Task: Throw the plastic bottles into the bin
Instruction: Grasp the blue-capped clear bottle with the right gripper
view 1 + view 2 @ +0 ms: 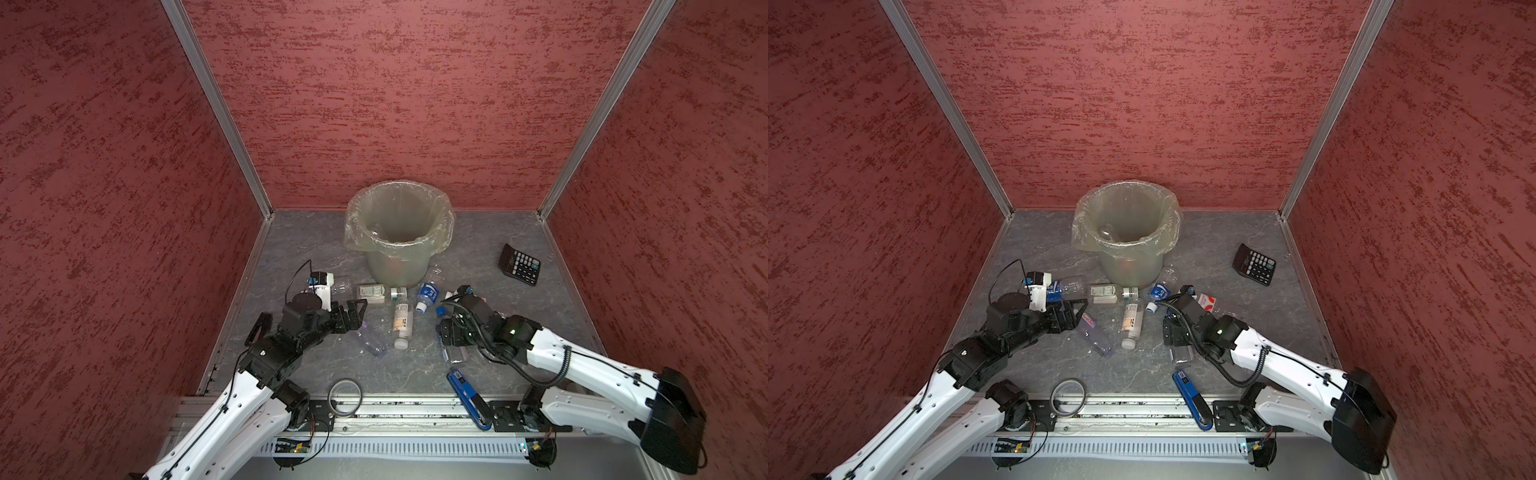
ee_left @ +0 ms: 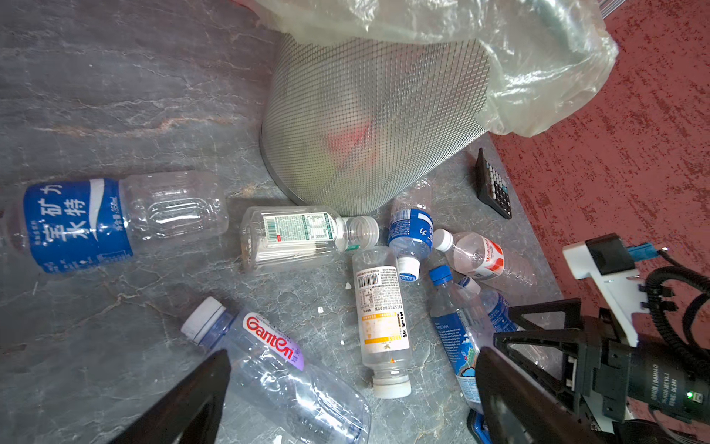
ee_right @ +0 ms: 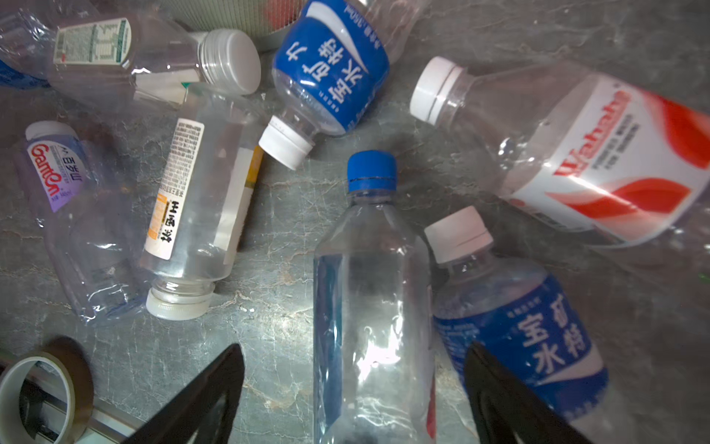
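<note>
Right wrist view has the right gripper (image 3: 353,346) open astride a blue-capped bottle (image 3: 369,292), not yet gripping, while the left gripper (image 2: 354,350) hangs open; next, probably: close, lift, carry to the bin (image 1: 395,266) at eleven o'clock.

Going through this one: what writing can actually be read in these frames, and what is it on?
"Ganten": on the purple-labelled bottle.
"Wahaha": on the red-and-white-labelled bottle.
"宝矿力水特": on the blue-labelled bottle.
"DAMIAO": on the black motor housing.
Too small to read: the fine print on the orange-striped bottle and the green-print bottle, and the calculator keys.
</note>
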Robot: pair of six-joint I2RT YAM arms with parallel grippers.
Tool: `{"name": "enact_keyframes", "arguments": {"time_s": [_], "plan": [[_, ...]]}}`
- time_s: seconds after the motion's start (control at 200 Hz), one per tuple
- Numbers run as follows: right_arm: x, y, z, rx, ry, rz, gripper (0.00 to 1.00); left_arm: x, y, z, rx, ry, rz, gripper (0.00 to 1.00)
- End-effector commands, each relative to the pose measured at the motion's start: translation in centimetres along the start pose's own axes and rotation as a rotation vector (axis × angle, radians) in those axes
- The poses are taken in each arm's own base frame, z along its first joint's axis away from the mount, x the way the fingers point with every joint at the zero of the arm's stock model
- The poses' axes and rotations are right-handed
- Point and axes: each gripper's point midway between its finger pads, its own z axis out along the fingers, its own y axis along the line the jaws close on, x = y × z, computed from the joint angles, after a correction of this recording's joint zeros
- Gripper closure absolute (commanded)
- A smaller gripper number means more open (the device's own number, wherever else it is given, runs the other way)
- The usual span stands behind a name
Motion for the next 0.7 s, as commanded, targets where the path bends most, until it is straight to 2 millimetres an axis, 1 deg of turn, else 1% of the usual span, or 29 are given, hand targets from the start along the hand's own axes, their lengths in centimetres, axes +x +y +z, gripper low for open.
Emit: {"name": "enact_keyframes", "arguments": {"time_s": [0.0, 0.11, 0.271, 0.376, 0.441, 0.581, 0.696], "plan": [[0.2, 0.8, 0.3, -0.007, 0.003, 0.023, 0.09, 0.9, 0.1, 0.0, 0.002, 0.018, -0.017, 0.00], [0.7, 0.6, 0.8, 0.013, 0.021, 0.018, 0.09, 1.4, 0.4, 0.1, -0.001, 0.029, -0.024, 0.00], [0.7, -0.3, 1.3, 0.074, 0.026, 0.004, 0.09, 1.9, 0.6, 0.2, -0.004, 0.038, -0.034, 0.00], [0.9, -0.2, 2.1, 0.089, 0.047, -0.007, 0.11, 2.1, 0.8, 0.0, -0.008, 0.039, -0.036, 0.00], [0.9, -0.2, 2.6, 0.098, 0.057, -0.012, 0.14, 2.2, 1.0, -0.1, -0.014, 0.039, -0.038, 0.00], [0.3, 0.1, 2.8, 0.106, 0.045, -0.022, 0.18, 2.6, 1.3, -0.3, -0.020, 0.039, -0.046, 0.00], [0.0, 0.5, 3.2, 0.111, 0.051, -0.036, 0.20, 3.3, 1.7, -0.3, -0.025, 0.054, -0.058, 0.00]]}}
